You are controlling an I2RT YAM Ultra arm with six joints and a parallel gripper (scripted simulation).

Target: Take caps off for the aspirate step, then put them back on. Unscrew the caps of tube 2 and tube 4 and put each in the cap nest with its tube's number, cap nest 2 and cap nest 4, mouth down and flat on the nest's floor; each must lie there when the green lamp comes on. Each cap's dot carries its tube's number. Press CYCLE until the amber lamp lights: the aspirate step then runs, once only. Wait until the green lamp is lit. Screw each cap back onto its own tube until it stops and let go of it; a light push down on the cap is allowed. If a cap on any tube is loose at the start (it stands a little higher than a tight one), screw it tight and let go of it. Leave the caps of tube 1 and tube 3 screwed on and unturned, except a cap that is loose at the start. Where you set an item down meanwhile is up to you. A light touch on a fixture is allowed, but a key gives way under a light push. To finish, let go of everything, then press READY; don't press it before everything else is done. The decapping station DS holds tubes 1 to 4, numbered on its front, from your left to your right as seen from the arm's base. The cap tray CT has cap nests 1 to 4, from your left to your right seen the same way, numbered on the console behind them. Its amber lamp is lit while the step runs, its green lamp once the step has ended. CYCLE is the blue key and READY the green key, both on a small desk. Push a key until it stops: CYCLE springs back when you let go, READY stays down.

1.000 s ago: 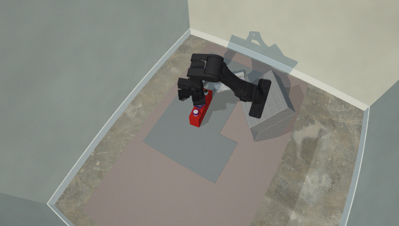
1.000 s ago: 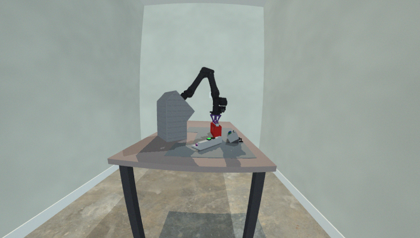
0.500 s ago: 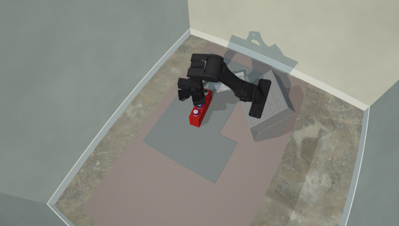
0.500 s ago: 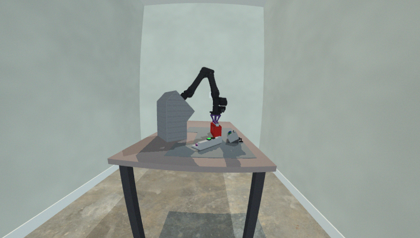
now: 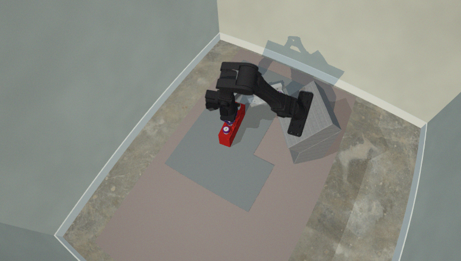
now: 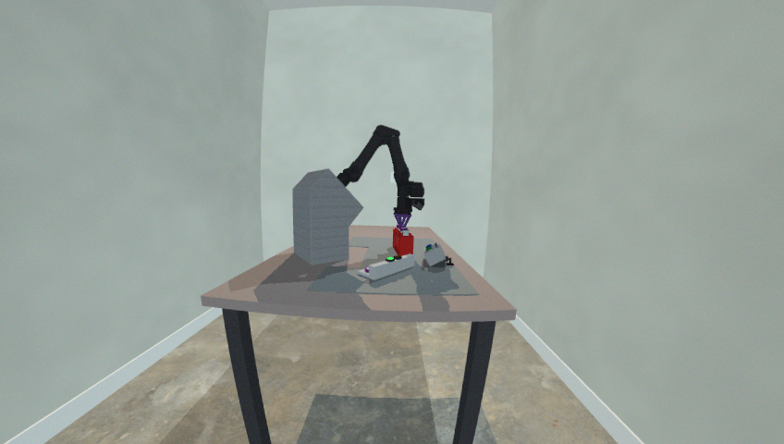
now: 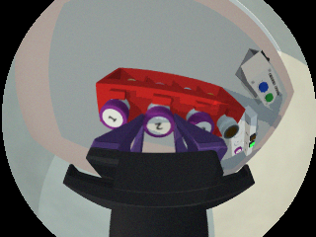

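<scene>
A brown-topped table [image 6: 275, 300] on dark legs [image 6: 246, 374] stands in a narrow room. Around the table, pale grey-green walls [image 6: 110, 165] rise on both sides, with a lighter panel [image 6: 330, 82] behind it. Under the table lies a mottled stone floor [image 6: 357, 351], edged by white skirting [image 6: 104, 379]. A cream wall [image 5: 339, 32] shows from above.

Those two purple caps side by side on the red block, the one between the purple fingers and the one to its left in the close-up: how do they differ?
The middle cap sits gripped between the gripper's purple fingers; the left cap stands free, untouched. The middle cap is partly hidden by the fingers, while the left cap shows whole. Both are purple with a pale dot on top, seated on tubes in the red decapping station.
</scene>
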